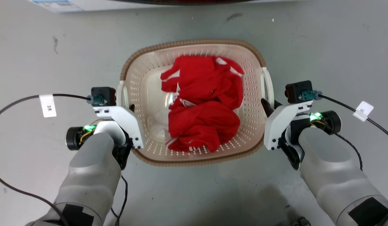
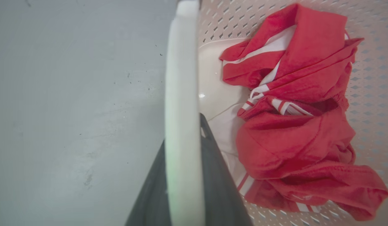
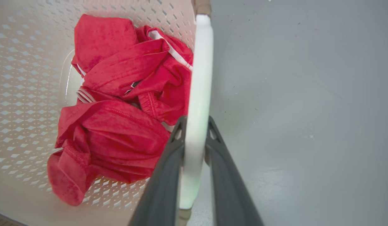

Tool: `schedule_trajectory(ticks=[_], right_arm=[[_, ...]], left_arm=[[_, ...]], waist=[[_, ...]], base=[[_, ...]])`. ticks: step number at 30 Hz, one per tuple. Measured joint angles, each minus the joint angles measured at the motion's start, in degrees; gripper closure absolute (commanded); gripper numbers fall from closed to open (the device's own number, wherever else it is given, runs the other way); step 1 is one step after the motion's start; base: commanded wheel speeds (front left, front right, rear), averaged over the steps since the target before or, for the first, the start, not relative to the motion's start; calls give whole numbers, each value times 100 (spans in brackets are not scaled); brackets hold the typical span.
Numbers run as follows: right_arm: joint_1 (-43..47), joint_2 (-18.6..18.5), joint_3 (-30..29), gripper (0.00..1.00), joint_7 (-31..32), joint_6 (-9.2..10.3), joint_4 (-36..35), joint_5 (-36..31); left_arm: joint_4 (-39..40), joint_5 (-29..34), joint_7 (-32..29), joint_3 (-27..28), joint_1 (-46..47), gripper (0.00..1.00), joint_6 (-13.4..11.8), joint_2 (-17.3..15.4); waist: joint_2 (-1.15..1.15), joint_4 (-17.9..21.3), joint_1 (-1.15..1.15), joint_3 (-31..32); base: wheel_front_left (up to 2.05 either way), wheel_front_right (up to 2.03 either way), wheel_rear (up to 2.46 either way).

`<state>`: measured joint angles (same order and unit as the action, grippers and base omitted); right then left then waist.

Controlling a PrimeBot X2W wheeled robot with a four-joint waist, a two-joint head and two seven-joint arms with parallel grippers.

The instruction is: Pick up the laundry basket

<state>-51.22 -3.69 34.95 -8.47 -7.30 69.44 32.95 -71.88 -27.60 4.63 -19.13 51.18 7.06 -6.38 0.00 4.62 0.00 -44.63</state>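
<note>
Item: laundry basket (image 1: 143,81), sitting on grey floor (image 1: 307,47) between my arms, carrying red clothing (image 1: 200,106). I am clamping left gripper (image 2: 183,131) and right gripper (image 3: 195,121), jaws narrow, onto its white side handles (image 1: 269,83)

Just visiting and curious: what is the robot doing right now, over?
Left gripper and right gripper each shut on a white handle of the laundry basket. Red clothes inside. Nothing seen blocking a lift.
</note>
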Motion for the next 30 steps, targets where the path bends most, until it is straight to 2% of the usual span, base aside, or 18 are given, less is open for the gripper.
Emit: schedule_trajectory(ticks=[16, 30], right_arm=[[312, -177, 334, 100, 918, 23, 15, 747], [443, -305, 648, 100, 2547, 22, -164, 1495]], left_arm=[[86, -758, -950, -644, -376, 100, -7, 63], [265, -1369, -1723, -1113, -636, 100, -5, -111]], waist=[[0, -119, -1, 1680], [0, -208, -1, 3000]], base=[[0, 0, 0], [0, 0, 0]])
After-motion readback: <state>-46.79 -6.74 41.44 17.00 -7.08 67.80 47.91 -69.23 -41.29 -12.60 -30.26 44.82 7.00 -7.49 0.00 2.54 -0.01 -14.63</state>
